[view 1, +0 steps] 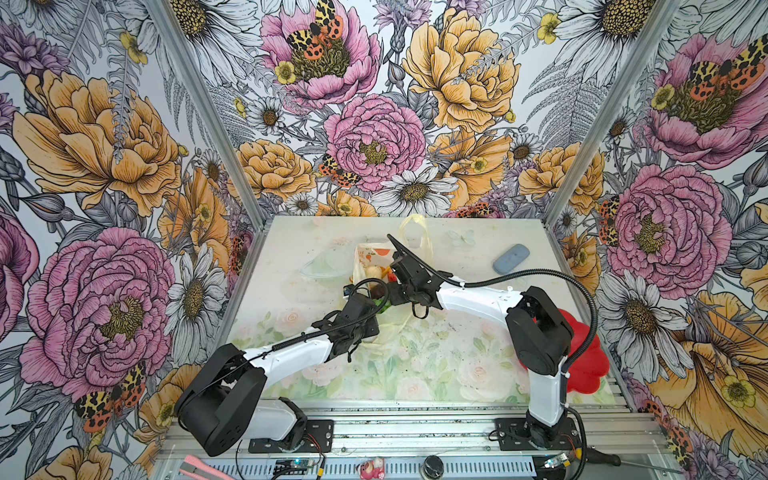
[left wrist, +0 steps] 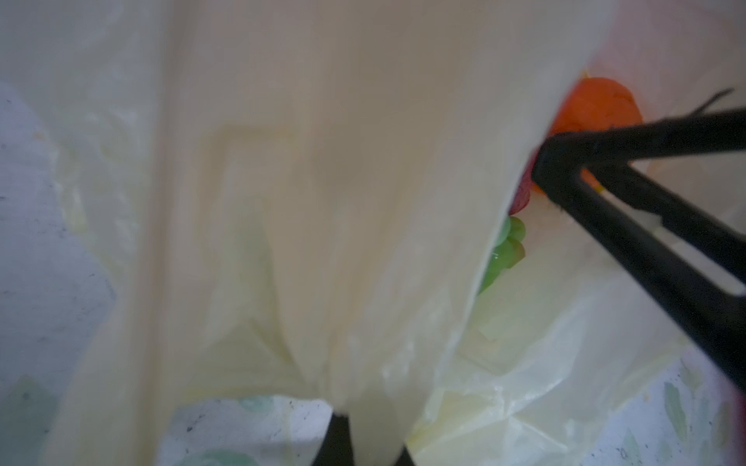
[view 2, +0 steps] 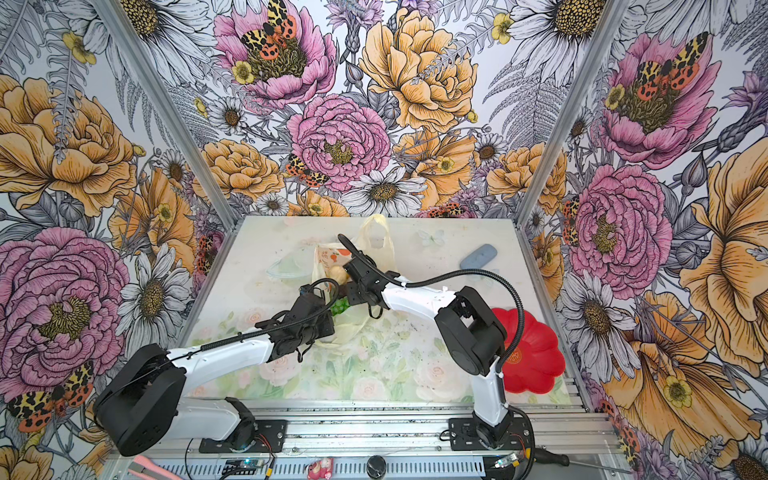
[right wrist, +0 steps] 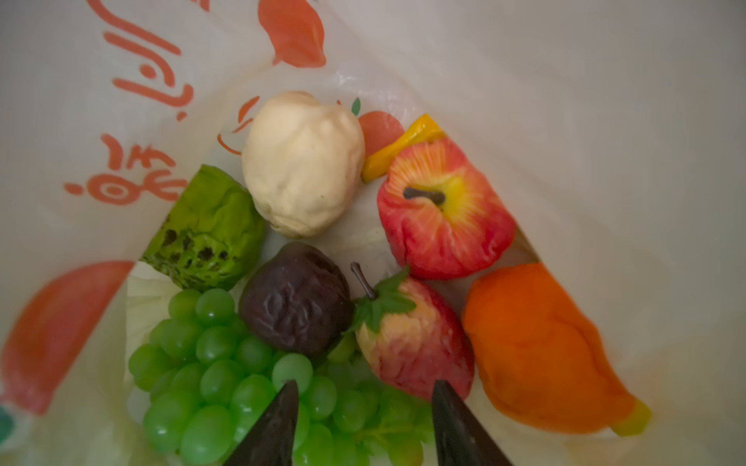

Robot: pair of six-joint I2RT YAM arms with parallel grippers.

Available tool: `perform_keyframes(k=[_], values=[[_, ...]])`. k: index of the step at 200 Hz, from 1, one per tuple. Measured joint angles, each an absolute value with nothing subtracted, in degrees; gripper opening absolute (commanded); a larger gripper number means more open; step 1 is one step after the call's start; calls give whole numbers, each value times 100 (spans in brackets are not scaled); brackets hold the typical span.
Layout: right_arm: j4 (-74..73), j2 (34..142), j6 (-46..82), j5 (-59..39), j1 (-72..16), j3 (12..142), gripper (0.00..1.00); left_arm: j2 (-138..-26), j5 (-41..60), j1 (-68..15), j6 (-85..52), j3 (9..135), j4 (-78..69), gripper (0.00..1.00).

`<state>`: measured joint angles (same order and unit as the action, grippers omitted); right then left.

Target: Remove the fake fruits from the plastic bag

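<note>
The plastic bag lies at the middle back of the table, mouth toward the arms. My left gripper is shut on a fold of the bag's film at the near edge. My right gripper is inside the bag, jaws apart, tips over the green grape bunch. Around it lie a dark mangosteen, strawberry, orange, red apple, pale pear, bumpy green fruit and a banana tip. In both top views the pear and grapes show in the mouth.
A red flower-shaped plate sits at the table's right front, partly behind the right arm. A blue-grey oblong object lies at the back right. A clear plastic piece rests left of the bag. The floral walls enclose three sides.
</note>
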<state>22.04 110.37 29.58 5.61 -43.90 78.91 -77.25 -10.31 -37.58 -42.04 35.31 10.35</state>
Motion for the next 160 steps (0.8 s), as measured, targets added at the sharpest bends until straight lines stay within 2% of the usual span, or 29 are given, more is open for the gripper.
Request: perform_keyframes(k=[64,125,160], values=[[2178,9861,3343,838,-4357,6331,40,-7749,-1164,-3719,-4274,3538,1044,0],[1883,10206,3385,829,-4001,6042,35,-7754,-1212,-3579,-4355,3511,1039,0],[1750,10954,3201,799,-3929,6576,33,-7474,-1212,-3096,-4453,3186,1041,0]])
